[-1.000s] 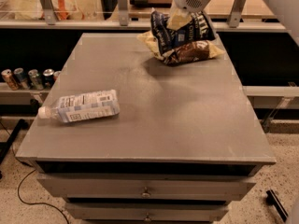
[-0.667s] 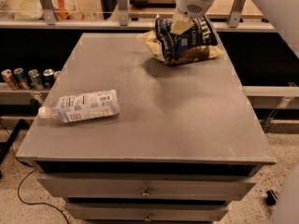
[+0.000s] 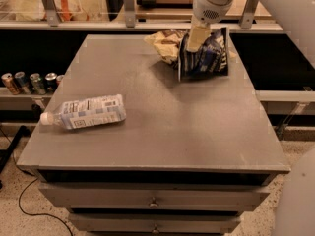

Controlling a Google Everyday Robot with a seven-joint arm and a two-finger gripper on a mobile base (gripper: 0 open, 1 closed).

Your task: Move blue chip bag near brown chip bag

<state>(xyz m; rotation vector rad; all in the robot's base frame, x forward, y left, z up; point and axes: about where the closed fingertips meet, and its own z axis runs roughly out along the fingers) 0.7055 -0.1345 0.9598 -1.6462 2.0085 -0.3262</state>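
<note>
Blue chip bag (image 3: pixel 210 59) right beneath the hand (image 3: pixel 197 37)

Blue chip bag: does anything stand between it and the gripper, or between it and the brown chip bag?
Nothing visible does. The gripper is at the top of the blue chip bag, and that bag sits directly beside the brown chip bag. The water bottle lies well away, front left.
</note>
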